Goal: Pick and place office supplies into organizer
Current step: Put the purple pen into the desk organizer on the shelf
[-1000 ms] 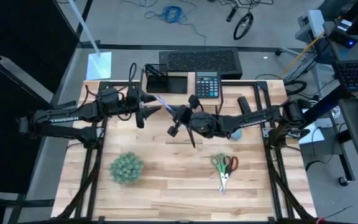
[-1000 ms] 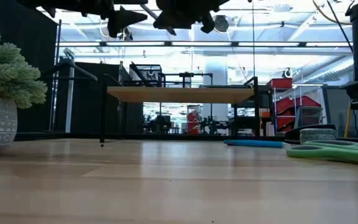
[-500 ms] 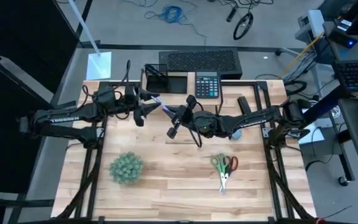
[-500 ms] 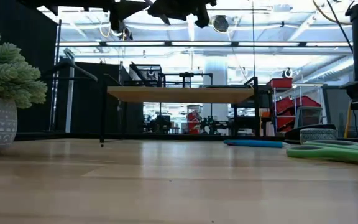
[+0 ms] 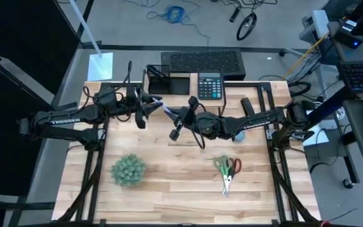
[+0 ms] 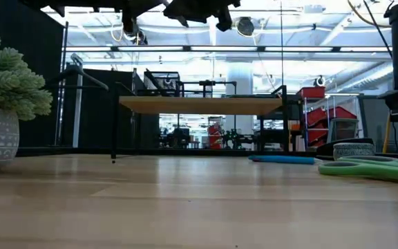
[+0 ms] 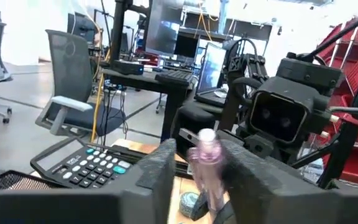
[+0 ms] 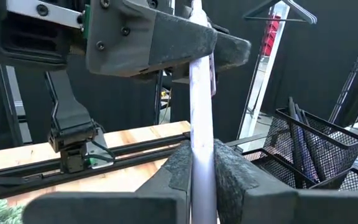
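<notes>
High view: your left hand [image 5: 158, 102] and right hand [image 5: 172, 112] meet in the air over the back centre of the worktop [image 5: 169, 183], just in front of the organizer [image 5: 167, 81]. A pale pen [image 5: 164, 106] runs between them, each hand clamped on one end. The organizer sits at the back edge, dark pens standing in its cup section, with the calculator [image 5: 210, 85] just beside it. The scissors [image 5: 227, 169], green-handled and red-handled, lie together on the worktop's right half, well apart from both hands. The ball plant [image 5: 128, 170] stands at front left.

Low view: both arms show only as dark shapes along the top edge. The riser shelf [image 6: 200, 104] stands at mid-depth. The green scissors [image 6: 365, 167] and a blue pen [image 6: 282, 160] lie at the right; the potted plant [image 6: 2, 104] is at the left.

Left wrist view: your left fingers [image 7: 160, 171] close on the pen [image 7: 205, 163], with the right arm's wrist directly ahead and the calculator [image 7: 98, 164] below.

Right wrist view: your right fingers [image 8: 180, 163] pinch the pen [image 8: 201, 118], whose far end sits in the left hand [image 8: 199, 45]. The mesh organizer [image 8: 303, 149] holds dark pens [image 8: 298, 144].
</notes>
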